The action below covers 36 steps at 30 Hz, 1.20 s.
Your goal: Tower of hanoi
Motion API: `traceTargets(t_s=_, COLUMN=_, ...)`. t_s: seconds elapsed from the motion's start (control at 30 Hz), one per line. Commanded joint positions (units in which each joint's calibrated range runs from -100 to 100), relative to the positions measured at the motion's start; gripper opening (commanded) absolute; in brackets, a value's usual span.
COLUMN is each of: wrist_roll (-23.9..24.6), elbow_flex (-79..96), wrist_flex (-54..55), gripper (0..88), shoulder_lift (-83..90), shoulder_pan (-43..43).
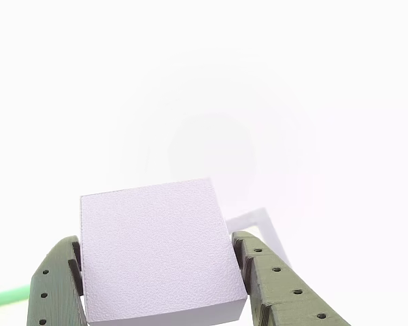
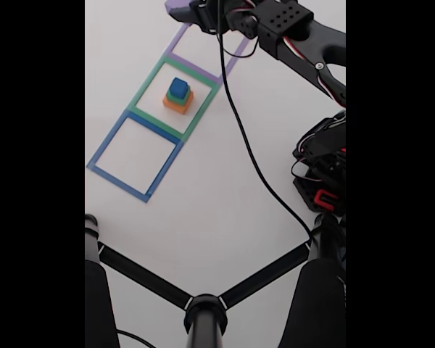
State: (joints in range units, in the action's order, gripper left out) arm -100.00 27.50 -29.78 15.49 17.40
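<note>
The largest purple block [image 1: 156,251] is a flat, pale square and sits between my two dark green fingers [image 1: 272,278] in the other view. My gripper [image 1: 155,239] is shut on its sides. In the fixed view the gripper [image 2: 197,13] holds the purple block [image 2: 175,9] at the top edge, above the purple taped outline [image 2: 175,46]. The remaining tower blocks stand stacked inside the green taped outline [image 2: 148,82]: the orange block [image 2: 177,106] at the bottom, the green cube [image 2: 178,96] on it and the blue cube [image 2: 178,87] on top.
An empty blue taped outline [image 2: 101,154] lies to the lower left of the stack. A black cable [image 2: 254,167] runs across the white table from the arm. The arm's base [image 2: 322,167] is at the right. Black stand legs [image 2: 203,304] cross the bottom.
</note>
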Motion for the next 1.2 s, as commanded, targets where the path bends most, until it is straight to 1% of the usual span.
traceTargets(t_s=0.0, wrist_roll=0.00, elbow_flex=-28.09, wrist_flex=-28.86, gripper=14.2, shoulder_lift=3.42, shoulder_pan=-1.35)
traceTargets(t_s=0.1, wrist_roll=0.00, elbow_flex=-45.18, wrist_flex=-42.79, gripper=14.0, shoulder_lift=1.09, shoulder_pan=-2.49)
traceTargets(t_s=0.17, wrist_roll=0.00, elbow_flex=-53.35, wrist_flex=-49.34, gripper=13.9, shoulder_lift=0.05, shoulder_pan=-3.48)
traceTargets(t_s=0.37, wrist_roll=0.00, elbow_flex=-65.08, wrist_flex=-61.16, gripper=13.2, shoulder_lift=0.61, shoulder_pan=-7.52)
traceTargets(t_s=0.83, wrist_roll=0.00, elbow_flex=-63.89, wrist_flex=-66.99, gripper=13.4, shoulder_lift=9.03, shoulder_pan=-22.31)
traceTargets(t_s=1.1, wrist_roll=0.00, elbow_flex=-53.08, wrist_flex=-63.02, gripper=14.1, shoulder_lift=14.56, shoulder_pan=-31.08)
traceTargets(t_s=1.17, wrist_roll=0.00, elbow_flex=-48.36, wrist_flex=-60.27, gripper=14.2, shoulder_lift=16.64, shoulder_pan=-33.14)
